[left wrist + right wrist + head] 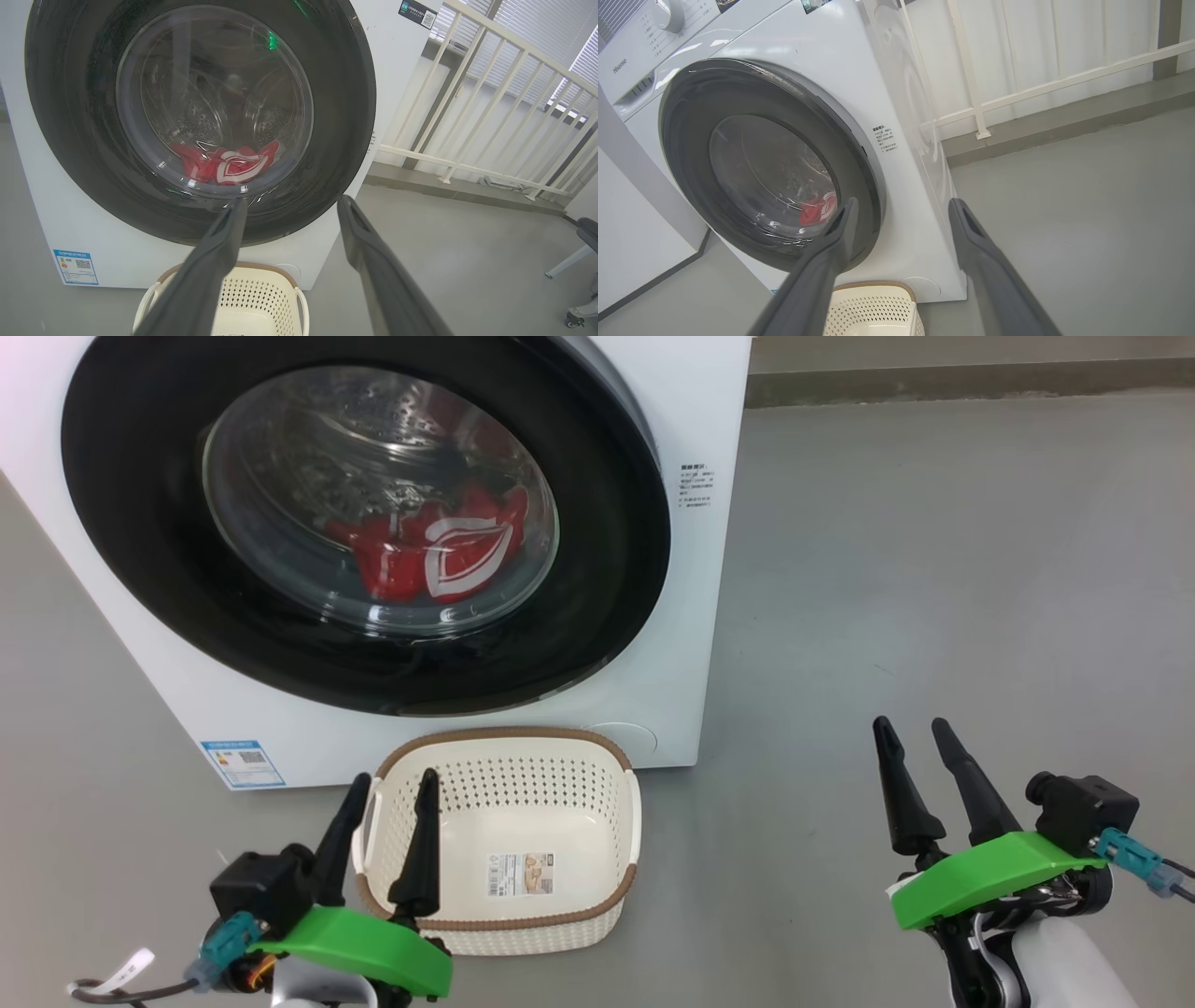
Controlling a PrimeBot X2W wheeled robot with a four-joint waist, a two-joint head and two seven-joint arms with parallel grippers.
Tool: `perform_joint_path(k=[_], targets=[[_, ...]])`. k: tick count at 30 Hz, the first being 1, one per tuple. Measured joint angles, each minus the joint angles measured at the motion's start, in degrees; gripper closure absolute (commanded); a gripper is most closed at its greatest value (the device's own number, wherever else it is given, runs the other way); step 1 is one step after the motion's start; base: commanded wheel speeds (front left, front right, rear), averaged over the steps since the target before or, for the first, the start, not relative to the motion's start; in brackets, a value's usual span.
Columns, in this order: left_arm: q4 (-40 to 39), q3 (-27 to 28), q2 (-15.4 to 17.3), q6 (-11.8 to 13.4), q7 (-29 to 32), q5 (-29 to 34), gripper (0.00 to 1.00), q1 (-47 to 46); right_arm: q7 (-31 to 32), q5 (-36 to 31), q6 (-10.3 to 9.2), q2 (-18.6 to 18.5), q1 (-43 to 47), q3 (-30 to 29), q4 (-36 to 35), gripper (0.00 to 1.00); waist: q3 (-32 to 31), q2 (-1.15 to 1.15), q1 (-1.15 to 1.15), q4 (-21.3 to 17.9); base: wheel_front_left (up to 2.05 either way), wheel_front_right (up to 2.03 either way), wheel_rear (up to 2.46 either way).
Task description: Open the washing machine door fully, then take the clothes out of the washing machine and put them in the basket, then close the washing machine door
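Step 1: door shut | clothes inside | basket empty, before machine | left claw, right claw wide, empty | next: likely catch door edge, swing out

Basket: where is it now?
Head view, lower centre: the cream-white perforated plastic basket sits on the grey floor just before the white washing machine, behind the left claw.

One washing machine, one washing machine door, one basket. One heap of red clothes, pieces uncountable through the glass. Two tools, left tool and right tool, two fingers each. One blue-white label, one paper label.
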Motion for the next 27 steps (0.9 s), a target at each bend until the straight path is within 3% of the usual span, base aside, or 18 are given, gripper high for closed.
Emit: perform_joint_path(k=[18,27], targets=[[0.92,-1.25,0.21,1.04,-2.91,10.60,0.00,-2.26,-2.99,-9.96,0.00,-0.53,-2.80,1.04,-0.11,0.00,-0.11,0.00,0.00,-0.20,0.00,0.00,0.00],[1.36,-1.45,0.21,1.04,-2.92,10.80,0.00,-2.32,-3.28,-10.35,0.00,-0.81,-3.11,1.04,-0.30,0.00,0.12,0.00,-0.01,-0.17,0.00,0.00,0.00]])
